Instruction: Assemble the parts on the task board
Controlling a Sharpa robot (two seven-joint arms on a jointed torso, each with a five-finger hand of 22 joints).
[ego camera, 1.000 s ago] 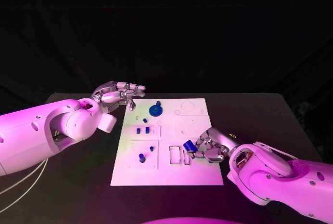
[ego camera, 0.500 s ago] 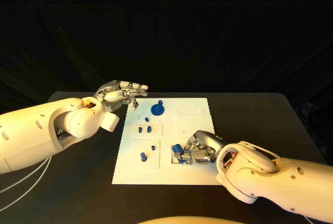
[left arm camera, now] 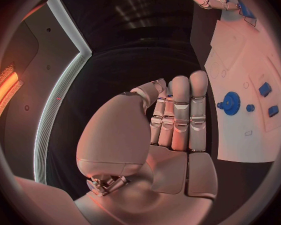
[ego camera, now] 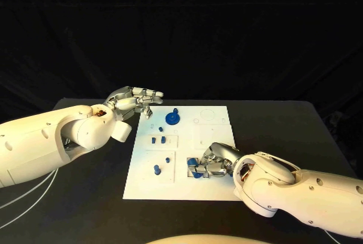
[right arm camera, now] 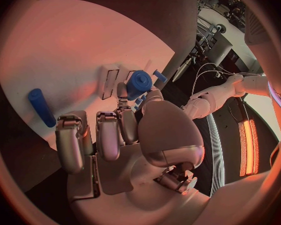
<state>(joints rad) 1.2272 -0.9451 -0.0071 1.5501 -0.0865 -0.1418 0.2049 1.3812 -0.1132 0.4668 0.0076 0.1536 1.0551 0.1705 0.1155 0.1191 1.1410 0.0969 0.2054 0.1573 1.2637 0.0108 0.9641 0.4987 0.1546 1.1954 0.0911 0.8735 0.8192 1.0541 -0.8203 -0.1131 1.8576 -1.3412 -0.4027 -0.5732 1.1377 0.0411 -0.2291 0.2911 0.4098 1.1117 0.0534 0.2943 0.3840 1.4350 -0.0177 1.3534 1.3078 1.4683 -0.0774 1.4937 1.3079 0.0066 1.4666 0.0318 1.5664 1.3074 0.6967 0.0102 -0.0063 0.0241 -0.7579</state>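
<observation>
The white task board (ego camera: 213,135) lies in the middle of the black table. My right hand (ego camera: 211,162) is low over the board's near part and pinches a short blue cylinder (ego camera: 193,162) between thumb and finger, right at the rectangular slots (right arm camera: 109,81). The right wrist view shows the cylinder (right arm camera: 139,83) held just above the board (right arm camera: 65,50). A blue peg (right arm camera: 40,107) lies loose on the board nearby. My left hand (ego camera: 138,101) hovers off the board's far left corner with nothing in it, its fingers (left arm camera: 181,112) straight and side by side. A blue gear (ego camera: 172,118) stands at the far end.
Small blue pieces stand in the board's left half: a pair (ego camera: 157,140) mid-board and two pegs (ego camera: 157,169) nearer me. In the left wrist view the gear (left arm camera: 231,103) and the board (left arm camera: 240,50) lie beside my left hand. Bare black table surrounds the board.
My right hand has carried the blue cylinder leftwards and down to the slots at the board's near end. My left hand has barely moved.
</observation>
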